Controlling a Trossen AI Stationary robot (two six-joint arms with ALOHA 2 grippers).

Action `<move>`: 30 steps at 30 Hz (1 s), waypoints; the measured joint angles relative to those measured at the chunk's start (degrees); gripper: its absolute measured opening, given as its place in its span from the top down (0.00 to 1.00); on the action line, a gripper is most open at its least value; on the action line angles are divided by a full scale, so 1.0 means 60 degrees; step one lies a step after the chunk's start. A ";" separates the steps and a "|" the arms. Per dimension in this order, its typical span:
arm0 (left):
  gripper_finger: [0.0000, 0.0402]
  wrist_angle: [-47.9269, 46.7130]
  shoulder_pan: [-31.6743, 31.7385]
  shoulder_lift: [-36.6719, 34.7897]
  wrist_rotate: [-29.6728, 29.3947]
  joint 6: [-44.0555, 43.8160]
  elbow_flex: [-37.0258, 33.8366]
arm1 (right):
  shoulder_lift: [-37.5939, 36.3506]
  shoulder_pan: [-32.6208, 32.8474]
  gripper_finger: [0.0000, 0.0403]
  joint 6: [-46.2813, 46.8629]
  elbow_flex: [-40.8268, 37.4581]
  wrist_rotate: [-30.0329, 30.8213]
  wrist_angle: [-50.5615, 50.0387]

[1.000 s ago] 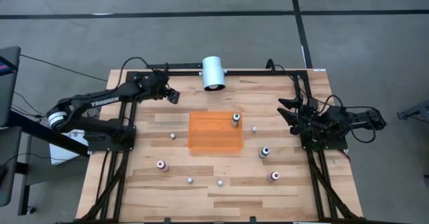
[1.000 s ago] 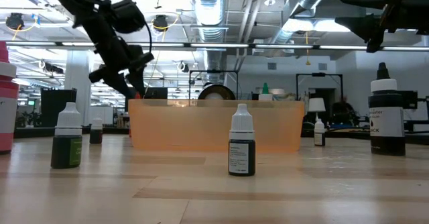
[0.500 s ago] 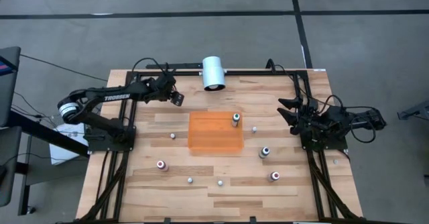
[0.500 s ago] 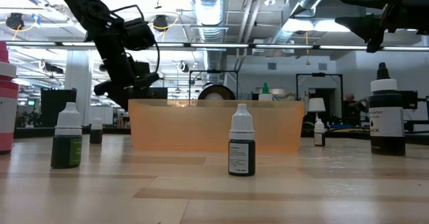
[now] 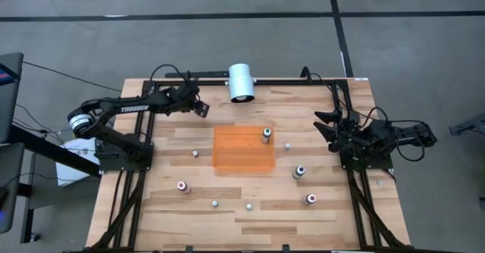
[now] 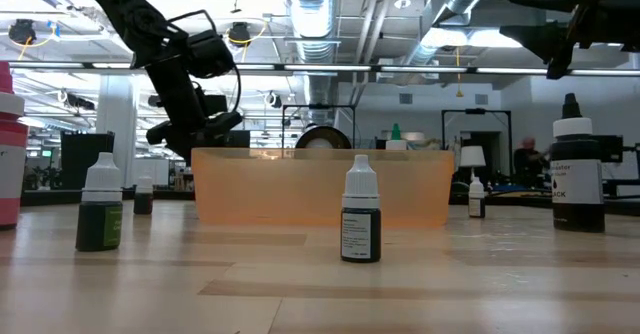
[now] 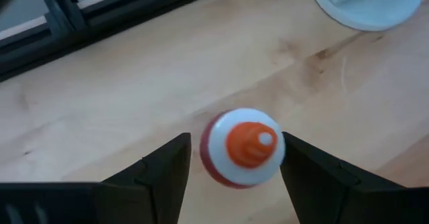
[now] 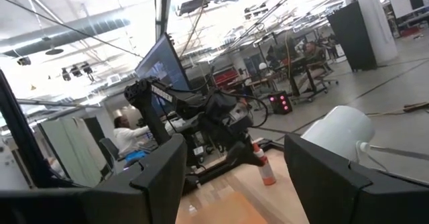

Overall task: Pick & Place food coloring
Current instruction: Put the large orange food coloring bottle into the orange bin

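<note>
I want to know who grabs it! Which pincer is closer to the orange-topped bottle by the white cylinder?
The left. The left pincer hangs right over the orange-topped bottle, a finger on each side. The right pincer waits far off at the table's right edge.

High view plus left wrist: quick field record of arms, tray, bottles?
left gripper: open, over red bottle, fingers on either side, not closed on it
spot: far side of table, next to white cylinder
right gripper: open, waiting at right side
orange tray: mid-table
tray bottle: upright, tray's far right corner
loose bottles: several upright on the table around the tray
</note>
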 joint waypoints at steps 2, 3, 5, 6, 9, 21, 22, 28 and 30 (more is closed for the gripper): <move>0.47 0.0026 0.0065 0.0000 0.0001 0.0006 0.0000 | 0.0000 0.0000 0.41 0.0002 0.0000 -0.0004 -0.0001; 0.47 0.0037 0.0093 0.0000 0.0012 0.0046 0.0000 | 0.0000 0.0000 0.41 0.0002 0.0000 -0.0004 0.0001; 0.47 0.0051 0.0113 0.0000 0.0065 0.0169 0.0000 | 0.0000 0.0000 0.41 0.0002 0.0000 -0.0006 -0.0001; 0.47 0.0051 0.0113 0.0000 0.0068 0.0195 0.0000 | 0.0000 0.0000 0.41 0.0005 0.0000 -0.0005 -0.0001; 0.49 0.0051 0.0109 0.0000 0.0117 0.0278 0.0000 | 0.0000 0.0001 0.41 0.0006 0.0000 -0.0007 -0.0001; 0.65 0.0058 0.0105 -0.0007 0.0117 0.0352 0.0000 | 0.0000 0.0000 0.41 0.0013 0.0000 -0.0007 -0.0001; 0.64 0.0058 0.0105 -0.0007 0.0120 0.0350 0.0000 | 0.0000 0.0000 0.41 0.0013 0.0000 -0.0007 -0.0001; 0.61 -0.0077 0.0109 -0.0011 0.0416 0.0197 0.0097 | 0.0000 0.0000 0.41 0.0013 0.0000 -0.0007 -0.0001; 0.62 -0.0412 0.0104 -0.0011 0.0582 0.0187 0.0352 | 0.0000 0.0000 0.41 0.0013 0.0000 -0.0007 -0.0001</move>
